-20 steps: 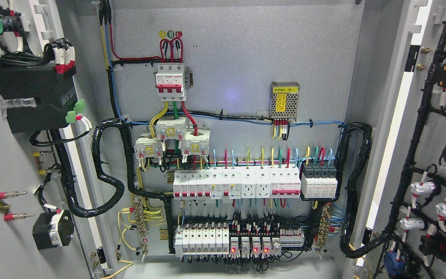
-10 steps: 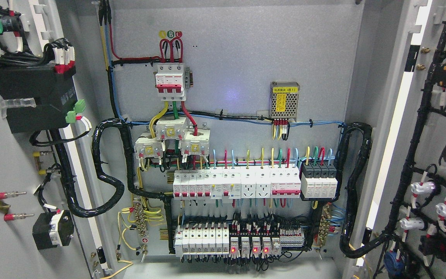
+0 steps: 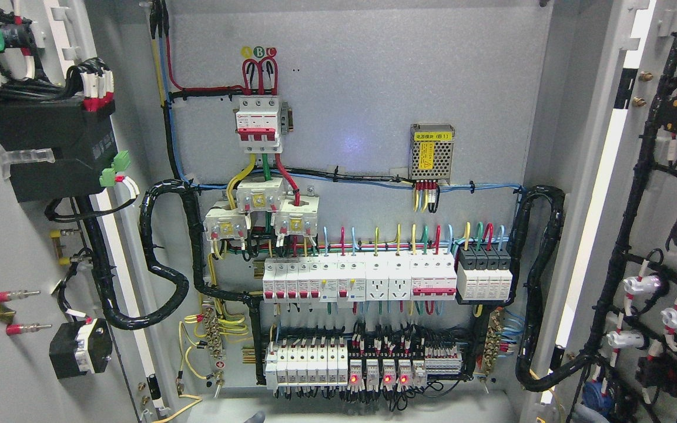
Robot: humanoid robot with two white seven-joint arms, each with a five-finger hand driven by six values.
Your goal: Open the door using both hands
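Looking at this, I'd call the job basically finished: the left door is swung right out to the left side of the picture and the right door is swung out to the right, both showing their wired inner faces, and the whole cabinet back panel is in plain sight between them. If anything's left, my guess is it's just letting go and pulling the arms clear, or nudging a door a touch wider. As for hands, I get a small grey sliver poking up at the bottom edge, left of the middle, which I take to be the tip of the left hand; can't tell whether it's spread or curled, and it isn't touching either door. The right hand I see only a bit of, at the bottom edge toward the right. Room-wise, the middle is wide open, but the sides are busy: a black box and loose leads stick out from the left door, a looped black conduit hangs just beside that door's hinge edge, another conduit runs up near the right hinge edge, and the breaker row stands proud of the panel, so I'd keep any retreat low and central, away from the wiring
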